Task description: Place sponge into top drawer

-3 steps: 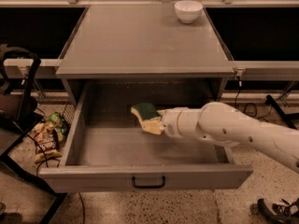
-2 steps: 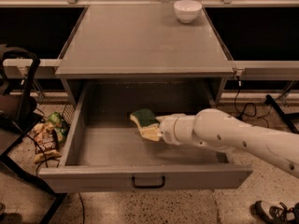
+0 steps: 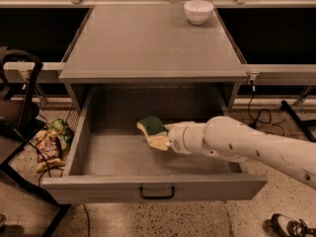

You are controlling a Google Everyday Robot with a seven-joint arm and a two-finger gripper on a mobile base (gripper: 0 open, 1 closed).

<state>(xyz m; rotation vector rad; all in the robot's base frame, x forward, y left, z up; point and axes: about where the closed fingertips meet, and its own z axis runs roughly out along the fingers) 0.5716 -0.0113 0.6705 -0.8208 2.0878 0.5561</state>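
Observation:
The top drawer (image 3: 74, 152) of the grey cabinet is pulled fully open, its front panel with a small black bar handle (image 3: 157, 193) nearest the camera. The sponge (image 3: 152, 131), pale yellow foam with a dark green top, is held tilted inside the drawer, a little above its floor near the middle. My gripper (image 3: 163, 138) reaches in from the right on a white arm and is opening at the sponge's near end; its fingers are mostly hidden by the sponge and wrist.
A white bowl (image 3: 198, 11) stands at the back right of the cabinet top (image 3: 148, 38). Snack bags (image 3: 49, 144) lie on the floor to the left by a black frame (image 3: 22, 107). Cables and a shoe (image 3: 291, 227) lie at right.
The arm has carried the sponge slightly left and lower inside the drawer. The grip on the sponge is loosening.

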